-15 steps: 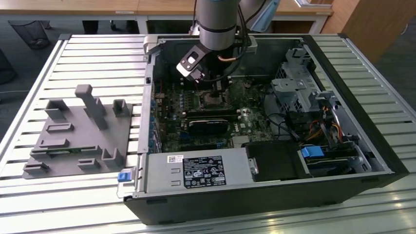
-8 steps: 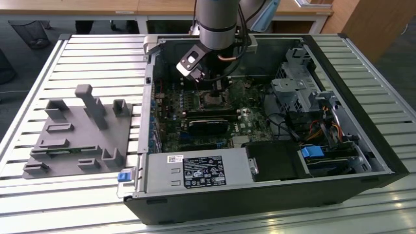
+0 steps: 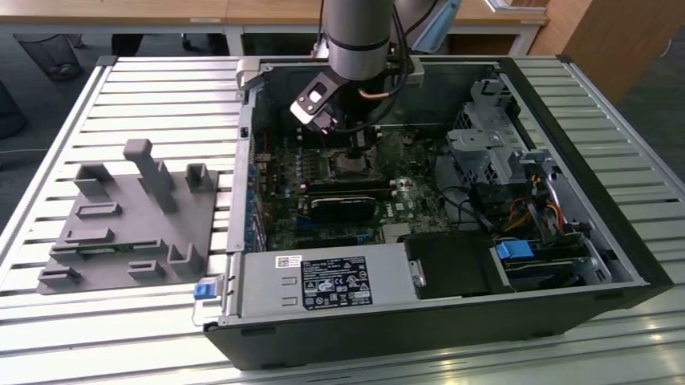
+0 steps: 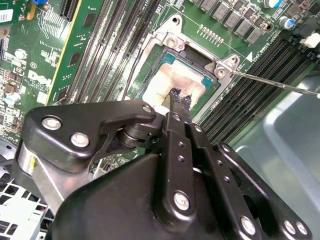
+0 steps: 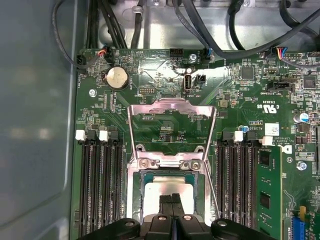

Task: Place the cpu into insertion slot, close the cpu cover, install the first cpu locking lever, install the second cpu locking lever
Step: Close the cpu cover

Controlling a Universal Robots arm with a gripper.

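The end effector [image 4: 178, 98], its fingers pressed together and holding nothing, has its tip against the cpu [image 4: 184, 76], which is seated in the insertion slot [image 4: 171, 41].

place: robotics lab | slatted metal bench [image 3: 160, 96] | open computer case [image 3: 428, 337] | grey fixture block [image 3: 107, 233] | desks [image 3: 268, 12] behind

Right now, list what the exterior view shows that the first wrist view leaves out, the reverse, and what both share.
Exterior view: the open black computer case on a pale slatted metal table, with a grey plastic fixture block at the exterior view's left. First wrist view: a round silver coin battery. Both: the green circuit board and the shut black pincer over the silvery-tan square cpu.
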